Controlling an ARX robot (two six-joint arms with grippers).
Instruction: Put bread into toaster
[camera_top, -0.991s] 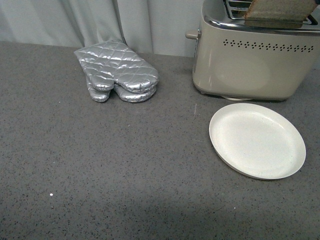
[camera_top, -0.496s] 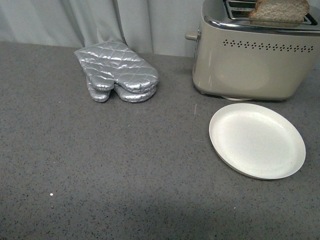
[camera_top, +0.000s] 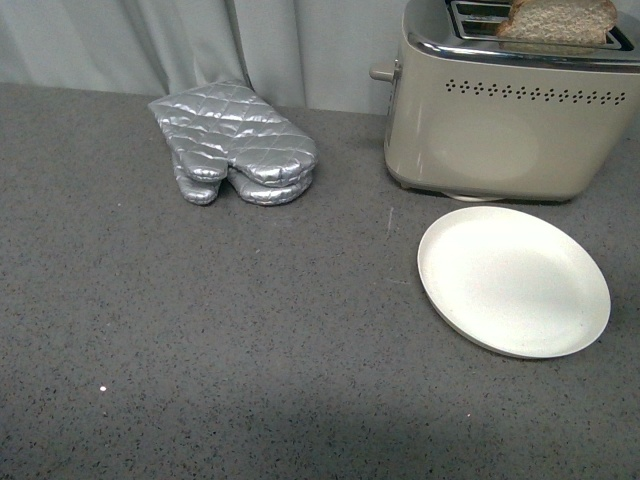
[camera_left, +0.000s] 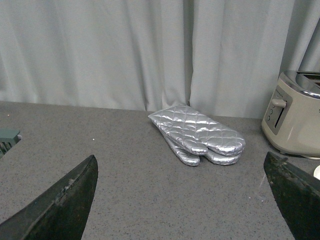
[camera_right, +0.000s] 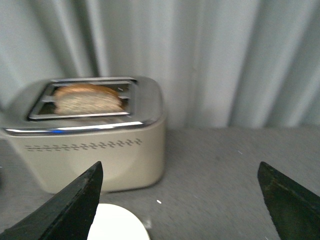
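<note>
Inside the near slot of the large beige two-slot toaster with a chrome top stands the light-brown wholewheat bread slice, its rounded crust poking above the rim. Before the toaster lies a round cream plate; left of it rest silver quilted oven mitts. Left gripper and right gripper are both spread wide, grasping nothing.

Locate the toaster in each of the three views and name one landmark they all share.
Front view: the toaster stands at the upper right, behind the plate, bread in its slot.
Left wrist view: only its knob end shows at the right edge.
Right wrist view: it fills the left middle, bread in a slot.
Shared landmark: the grey curtain behind the counter.
</note>
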